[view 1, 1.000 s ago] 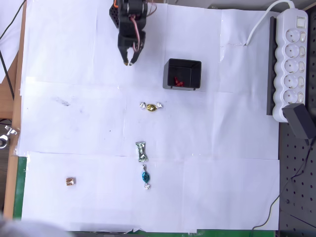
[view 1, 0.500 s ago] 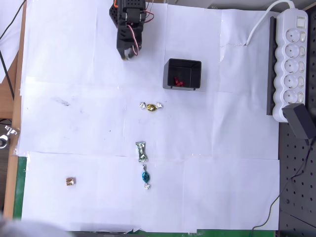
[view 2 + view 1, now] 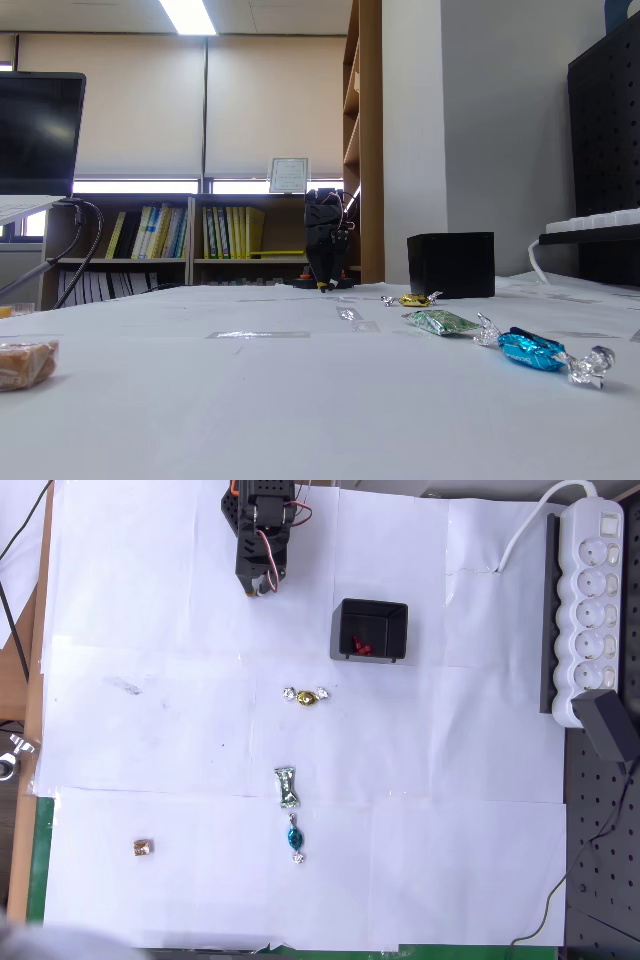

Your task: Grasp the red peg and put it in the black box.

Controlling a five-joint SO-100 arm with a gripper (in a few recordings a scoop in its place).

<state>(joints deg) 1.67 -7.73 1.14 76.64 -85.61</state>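
While the arm sits folded at the top of the overhead view, we see red pieces lying inside the black box (image 3: 370, 629).

Going left to right in the overhead view, we find a brown candy (image 3: 144, 848) near the lower left, then the gripper (image 3: 259, 588) pointing down the picture, its tips close together, though we cannot tell whether they meet. Next come a gold candy (image 3: 306, 696), a green candy (image 3: 287, 786) and a blue candy (image 3: 295, 837) in a loose column, the green and blue ones lying lengthwise up and down the picture. Just right of the gripper, the open-top box holds small red bits (image 3: 361, 645) near its lower wall; we cannot separate a peg or its axis among them. A white power strip (image 3: 591, 590) lies at the far right.
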